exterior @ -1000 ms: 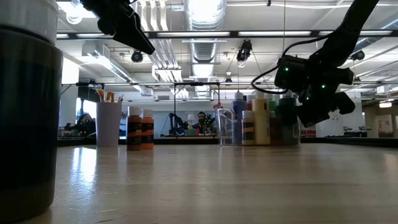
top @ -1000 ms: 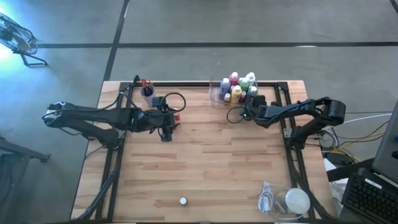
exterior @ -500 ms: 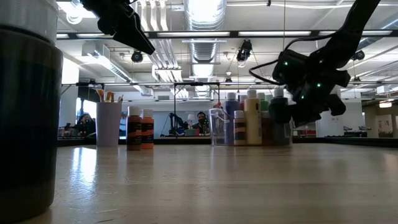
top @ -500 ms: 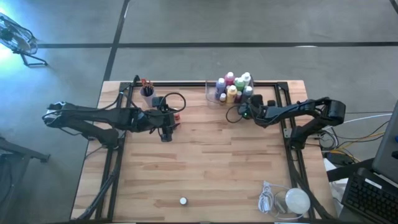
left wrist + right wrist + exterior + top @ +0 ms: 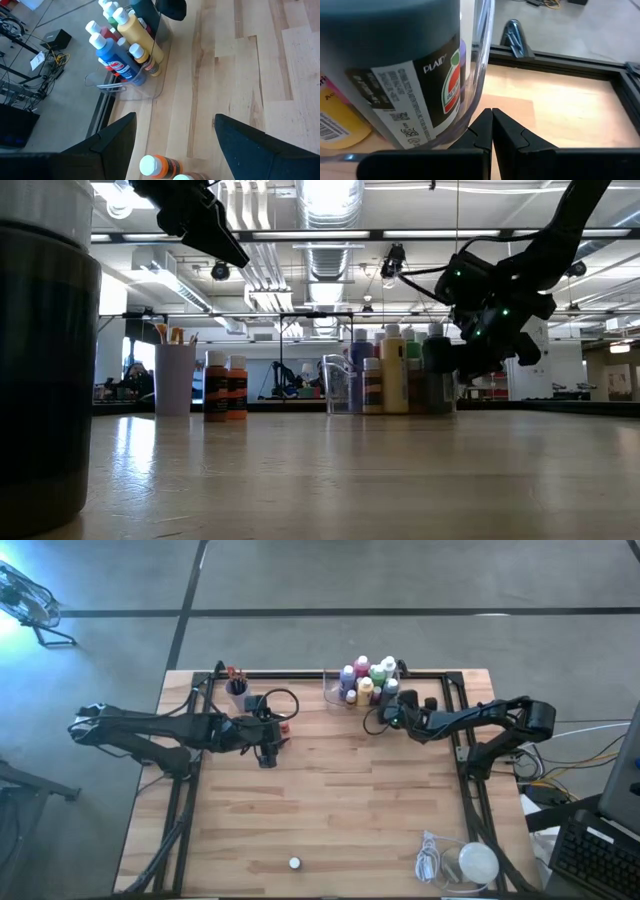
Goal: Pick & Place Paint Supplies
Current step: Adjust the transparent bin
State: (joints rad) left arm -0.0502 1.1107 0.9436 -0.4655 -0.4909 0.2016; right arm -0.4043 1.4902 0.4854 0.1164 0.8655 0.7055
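Note:
Several pale-capped paint bottles stand upright in a clear plastic tray (image 5: 345, 698) (image 5: 150, 87) near the table's far edge. Among them are a yellow bottle (image 5: 136, 31), a blue one (image 5: 108, 51) and a dark one (image 5: 395, 65). My right gripper (image 5: 388, 710) (image 5: 491, 125) is shut at the tray's right side. My left gripper (image 5: 272, 745) (image 5: 175, 132) hangs open above the table at the far left, over two orange bottles (image 5: 225, 387) (image 5: 150, 166). It holds nothing. My right gripper meets the tray's clear wall (image 5: 476, 107) low down with its shut fingertips (image 5: 485, 122), on the side nearest the dark bottle. The fingers come from the table's right, slanting down. The tray sits flat on the table with its bottles upright.
A purple cup (image 5: 236, 687) (image 5: 175, 380) holding brushes stands at the far left corner. At the near right corner lies a white round lump with a coiled cord (image 5: 470, 862). A dark cylinder (image 5: 45, 350) stands close to the low camera. A black frame (image 5: 455, 690) borders the table.
My right gripper, still shut, has gone toward the table's left edge and tipped up a little. The tray has slid along the table toward the left with it, and all its bottles stay upright.

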